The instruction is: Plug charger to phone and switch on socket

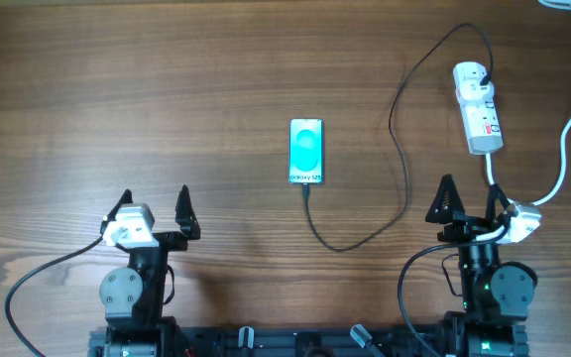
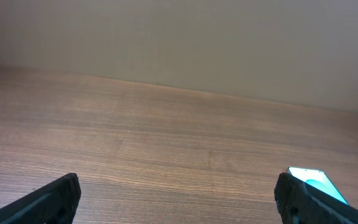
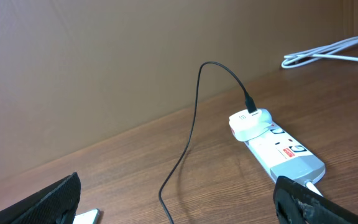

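Wooden table (image 1: 167, 79): both arms drawn back at near edge; left pincer (image 1: 155, 200), right pincer (image 1: 473, 194) wide open.

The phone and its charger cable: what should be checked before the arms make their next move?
1. Left gripper open and empty: ok.
2. Right gripper open and empty: ok.
3. Phone lying flat, screen up, between the arms: ok.
4. Charger plug seated in the phone: cannot tell; its end lies at the phone's near edge.
5. Charger's far end in the white adapter on the socket: ok.
6. Socket switched on: cannot tell.
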